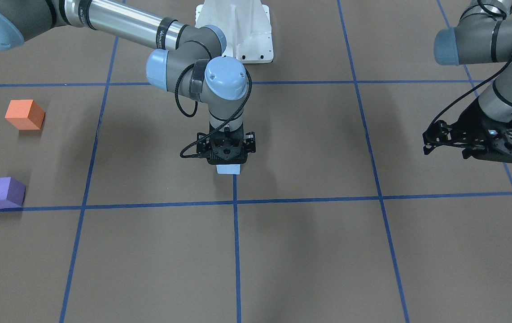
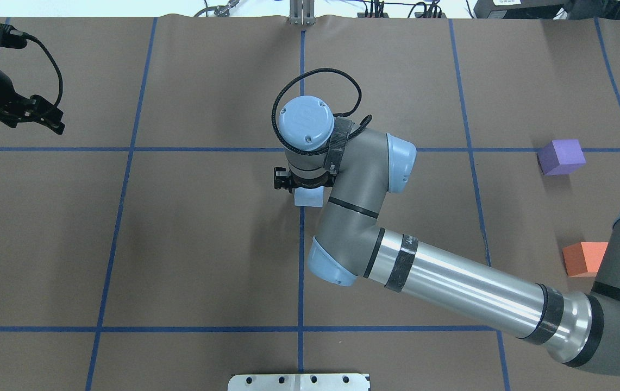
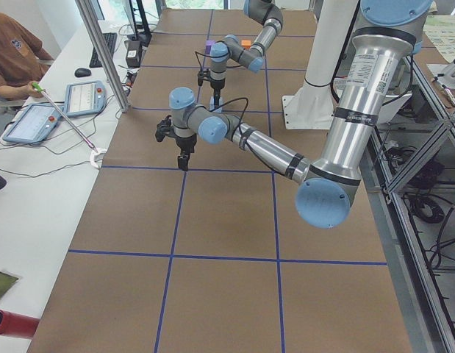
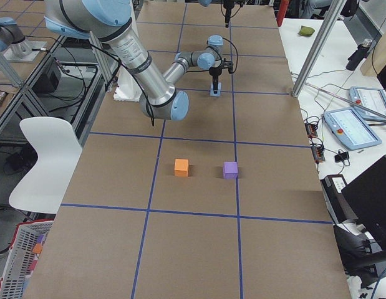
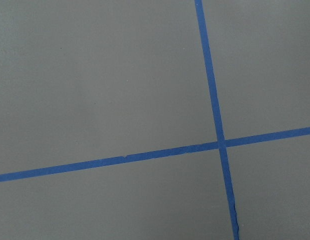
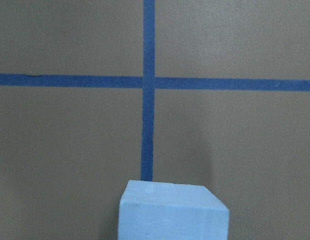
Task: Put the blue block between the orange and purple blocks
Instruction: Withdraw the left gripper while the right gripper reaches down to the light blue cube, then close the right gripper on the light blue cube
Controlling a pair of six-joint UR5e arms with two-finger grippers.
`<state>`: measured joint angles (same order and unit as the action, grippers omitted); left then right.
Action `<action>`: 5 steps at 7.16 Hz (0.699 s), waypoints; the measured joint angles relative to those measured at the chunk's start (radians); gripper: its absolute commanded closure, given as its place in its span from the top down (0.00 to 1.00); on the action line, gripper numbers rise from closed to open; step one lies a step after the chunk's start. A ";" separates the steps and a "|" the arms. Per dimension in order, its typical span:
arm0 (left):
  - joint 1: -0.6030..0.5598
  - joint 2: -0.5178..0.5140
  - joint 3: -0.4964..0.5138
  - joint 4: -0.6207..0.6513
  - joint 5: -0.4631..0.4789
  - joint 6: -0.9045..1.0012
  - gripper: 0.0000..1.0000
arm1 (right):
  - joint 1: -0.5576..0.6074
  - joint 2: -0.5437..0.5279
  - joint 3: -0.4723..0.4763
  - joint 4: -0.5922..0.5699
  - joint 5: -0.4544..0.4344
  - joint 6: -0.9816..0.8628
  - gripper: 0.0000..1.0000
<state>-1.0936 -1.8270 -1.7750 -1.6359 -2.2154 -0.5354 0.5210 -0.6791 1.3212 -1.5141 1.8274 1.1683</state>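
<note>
Where the right jaws hang, the blue block (image 1: pixel 229 169) sits beneath.

A big brown table (image 1: pixel 309 251) is lying flat, and blue tape lines (image 1: pixel 236 251) are crossing it into squares. A person in a brown shirt (image 3: pixel 10 55) is sitting at a white desk (image 3: pixel 36 191) beside the table, near a tablet (image 3: pixel 84 97). A white chair (image 4: pixel 46 165) is standing by the table's other long side.

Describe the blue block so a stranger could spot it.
Near the middle of the brown taped table, the right gripper points straight down. Under it, on a tape line, sits the blue block: pale blue, far from the orange block and purple block.
</note>
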 measured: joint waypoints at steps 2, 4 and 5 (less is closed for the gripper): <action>-0.001 0.000 0.001 0.000 0.000 0.000 1.00 | 0.000 0.004 -0.038 0.053 -0.003 0.011 0.15; -0.001 0.000 0.003 0.001 -0.002 -0.001 1.00 | 0.001 0.007 -0.046 0.064 0.000 0.080 0.00; 0.000 0.000 0.006 0.002 -0.002 -0.002 1.00 | 0.001 0.007 -0.039 0.061 0.010 0.102 0.00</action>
<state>-1.0939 -1.8274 -1.7690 -1.6341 -2.2177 -0.5372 0.5216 -0.6716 1.2825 -1.4529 1.8379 1.2705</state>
